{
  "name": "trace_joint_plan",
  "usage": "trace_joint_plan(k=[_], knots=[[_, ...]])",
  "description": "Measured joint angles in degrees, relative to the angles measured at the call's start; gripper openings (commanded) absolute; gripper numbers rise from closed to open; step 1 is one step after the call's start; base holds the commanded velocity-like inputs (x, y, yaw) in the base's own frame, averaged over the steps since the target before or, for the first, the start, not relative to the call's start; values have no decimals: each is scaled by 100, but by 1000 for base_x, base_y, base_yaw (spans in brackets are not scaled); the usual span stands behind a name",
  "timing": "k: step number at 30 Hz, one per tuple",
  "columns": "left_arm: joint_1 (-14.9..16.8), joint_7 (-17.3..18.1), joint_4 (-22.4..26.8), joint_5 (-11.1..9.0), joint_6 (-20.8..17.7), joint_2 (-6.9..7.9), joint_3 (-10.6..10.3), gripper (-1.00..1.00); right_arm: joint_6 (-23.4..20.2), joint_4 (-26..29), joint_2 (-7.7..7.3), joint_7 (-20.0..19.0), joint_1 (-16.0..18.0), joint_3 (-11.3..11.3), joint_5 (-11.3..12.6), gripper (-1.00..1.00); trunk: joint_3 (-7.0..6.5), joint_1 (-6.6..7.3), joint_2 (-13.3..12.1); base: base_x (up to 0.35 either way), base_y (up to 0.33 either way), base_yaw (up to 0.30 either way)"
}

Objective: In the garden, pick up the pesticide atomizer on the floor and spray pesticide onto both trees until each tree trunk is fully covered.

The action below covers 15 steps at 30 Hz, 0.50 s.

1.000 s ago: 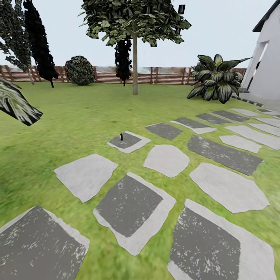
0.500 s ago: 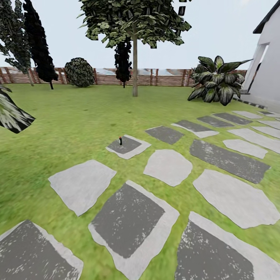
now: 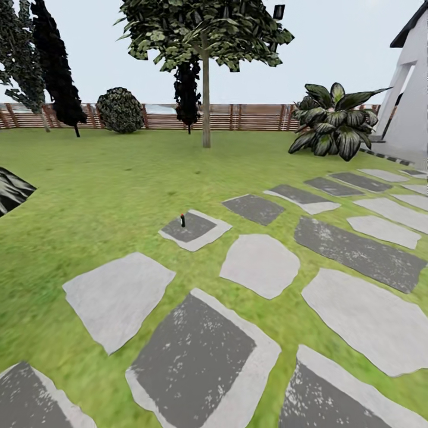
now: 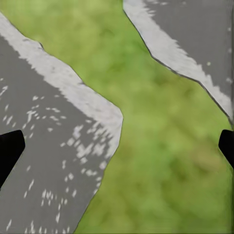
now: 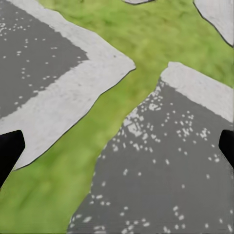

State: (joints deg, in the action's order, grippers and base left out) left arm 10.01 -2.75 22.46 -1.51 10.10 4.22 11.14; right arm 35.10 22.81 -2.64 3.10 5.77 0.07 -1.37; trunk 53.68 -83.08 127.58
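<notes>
Open lawn (image 3: 113, 178) runs far to the fence (image 3: 249, 117), slabs (image 3: 199, 351) crossing near and right. The atomizer (image 3: 182, 220) stands on a mid-distance slab's left edge. One tree (image 3: 205, 89) rises far centre. Left gripper (image 4: 117, 146) and right gripper (image 5: 117, 146) are spread wide, empty, over slabs and grass.

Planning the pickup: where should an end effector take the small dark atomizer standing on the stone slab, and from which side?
The atomizer stands upright, slim, with a reddish top. Grip its dark body below the top, coming in level from the robot's side. Finer detail is too small to tell.
</notes>
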Motion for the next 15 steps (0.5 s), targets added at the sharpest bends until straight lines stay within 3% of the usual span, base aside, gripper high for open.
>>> trace_joint_plan(k=[15], knots=[[1,-4,0,0,-1,3,2,100,7,-1,-8,2,0,-15,3,100,0,0,0,339,0,0]])
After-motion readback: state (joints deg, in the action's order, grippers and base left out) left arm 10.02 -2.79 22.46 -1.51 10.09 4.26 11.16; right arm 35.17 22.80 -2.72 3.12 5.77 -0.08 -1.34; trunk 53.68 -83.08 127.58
